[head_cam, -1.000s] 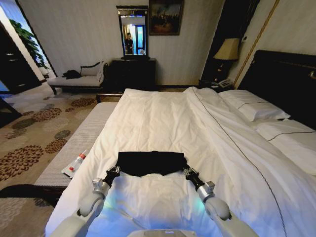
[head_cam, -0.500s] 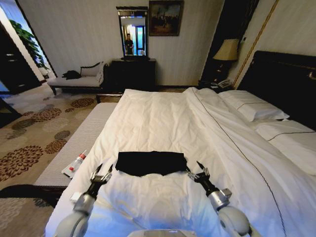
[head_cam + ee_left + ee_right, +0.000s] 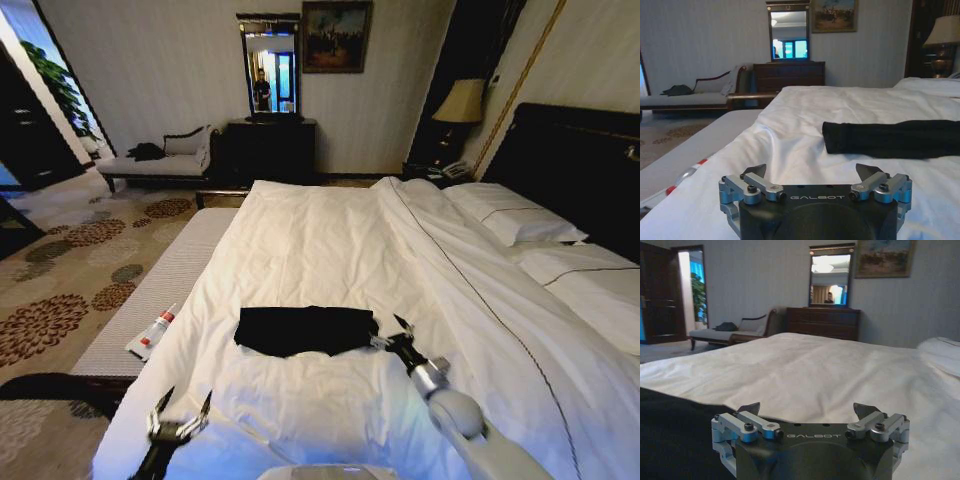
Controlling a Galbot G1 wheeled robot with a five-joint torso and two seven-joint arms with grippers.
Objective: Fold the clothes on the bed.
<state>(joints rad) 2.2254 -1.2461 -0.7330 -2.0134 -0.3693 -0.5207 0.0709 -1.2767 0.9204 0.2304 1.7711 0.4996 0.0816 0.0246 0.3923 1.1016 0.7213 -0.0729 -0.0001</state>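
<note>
The clothes (image 3: 300, 330) are a black garment lying folded into a flat band on the near part of the bed (image 3: 330, 230), no lettering showing. My right gripper (image 3: 386, 332) is open just beside the band's right end, low over the duvet. In the right wrist view the dark cloth (image 3: 675, 435) lies beside the open right gripper (image 3: 807, 411). My left gripper (image 3: 188, 396) is open at the bed's near left corner, well back from the garment. The left wrist view has the black band (image 3: 890, 139) ahead of the open left gripper (image 3: 813, 172).
A grey bench (image 3: 170, 280) runs along the bed's left side with a red-and-white tube (image 3: 152, 332) on it. Pillows (image 3: 510, 215) and the dark headboard (image 3: 570, 160) are at right. A chaise longue (image 3: 160, 160), dresser (image 3: 268, 150) and lamp (image 3: 462, 100) stand by the far wall.
Both grippers have come off the garment's near corners and opened. The left arm has drawn back to the bed's near left corner. The right gripper stays beside the garment's right end.
</note>
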